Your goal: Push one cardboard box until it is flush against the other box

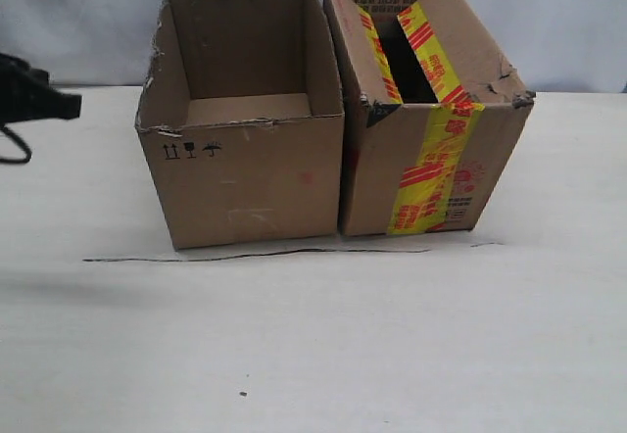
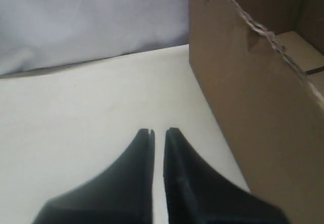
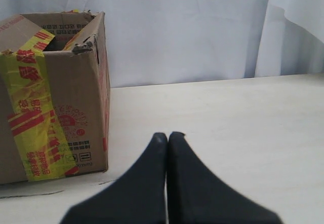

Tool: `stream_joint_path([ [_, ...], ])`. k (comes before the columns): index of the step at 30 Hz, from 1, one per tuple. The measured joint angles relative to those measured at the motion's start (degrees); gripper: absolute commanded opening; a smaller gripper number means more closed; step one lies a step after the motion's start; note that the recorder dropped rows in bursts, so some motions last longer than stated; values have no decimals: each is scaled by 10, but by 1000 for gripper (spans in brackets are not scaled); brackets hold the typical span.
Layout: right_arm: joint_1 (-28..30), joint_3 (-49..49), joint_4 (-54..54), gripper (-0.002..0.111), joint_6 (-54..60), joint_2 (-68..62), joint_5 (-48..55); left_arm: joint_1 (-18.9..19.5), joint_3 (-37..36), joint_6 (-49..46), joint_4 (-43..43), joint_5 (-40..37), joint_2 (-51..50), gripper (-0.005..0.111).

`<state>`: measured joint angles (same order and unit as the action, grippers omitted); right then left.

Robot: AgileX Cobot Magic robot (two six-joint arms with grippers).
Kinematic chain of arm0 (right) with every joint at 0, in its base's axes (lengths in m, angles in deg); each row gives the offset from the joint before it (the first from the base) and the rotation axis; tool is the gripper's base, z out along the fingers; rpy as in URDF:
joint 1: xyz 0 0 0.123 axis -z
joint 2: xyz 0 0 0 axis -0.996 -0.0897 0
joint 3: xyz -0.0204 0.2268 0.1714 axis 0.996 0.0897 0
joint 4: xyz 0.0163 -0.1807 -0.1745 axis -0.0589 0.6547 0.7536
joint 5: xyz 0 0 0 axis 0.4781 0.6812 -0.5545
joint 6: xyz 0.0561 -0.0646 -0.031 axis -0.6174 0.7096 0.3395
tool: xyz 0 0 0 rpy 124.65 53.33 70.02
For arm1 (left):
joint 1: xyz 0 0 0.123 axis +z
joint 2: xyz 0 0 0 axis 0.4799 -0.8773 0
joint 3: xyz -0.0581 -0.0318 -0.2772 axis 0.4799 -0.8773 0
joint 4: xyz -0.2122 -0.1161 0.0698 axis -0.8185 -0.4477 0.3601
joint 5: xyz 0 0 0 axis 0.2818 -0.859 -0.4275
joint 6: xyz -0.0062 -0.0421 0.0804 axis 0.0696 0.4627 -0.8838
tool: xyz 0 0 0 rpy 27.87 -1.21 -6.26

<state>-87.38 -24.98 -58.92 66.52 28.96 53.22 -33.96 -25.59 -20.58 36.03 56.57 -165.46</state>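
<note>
Where the plain brown box (image 1: pixel 245 173) is set: on the white table (image 1: pixel 313 355), just beside the taped box (image 1: pixel 431 159). The facing walls appear to meet at the near edge, but contact further back cannot be told.
Weight: judged light, as the inside is seen to be empty; an easy slide is expected.
Stiffness: thin cardboard with a ragged torn rim; the walls would likely bow if pressed high or mid-panel.
Where to press: the outer wall, away from the taped box, low and near a corner fold; no pinch is called for.
Left gripper (image 2: pixel 158 132): seen off that outer wall, apart from it, fingers drawn nearly together with a thin slit between, nothing held.
Right gripper (image 3: pixel 167 135): fingers pressed together, empty, apart from the taped box.
Table surface: pale and smooth, crossed by a thin dark line (image 1: pixel 255 255) before the boxes; low friction is judged.
Room: closed off behind by a pale cloth backdrop (image 1: pixel 78 12).
</note>
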Motion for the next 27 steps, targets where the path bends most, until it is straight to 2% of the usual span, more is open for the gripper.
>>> stream_joint_path([
  [4,0,0,0,0,0,0,0,0,-150,0,-1,122,93,0],
  [5,0,0,0,0,0,0,0,0,-227,-2,-1,187,137,0],
  [7,0,0,0,0,0,0,0,0,-316,-8,-2,268,201,0],
  [10,0,0,0,0,0,0,0,0,-383,-8,-2,300,279,0],
  [12,0,0,0,0,0,0,0,0,-421,-8,-2,289,352,0],
  [17,0,0,0,0,0,0,0,0,-436,-8,-2,248,482,0],
  [27,0,0,0,0,0,0,0,0,-438,-8,-2,245,539,0],
])
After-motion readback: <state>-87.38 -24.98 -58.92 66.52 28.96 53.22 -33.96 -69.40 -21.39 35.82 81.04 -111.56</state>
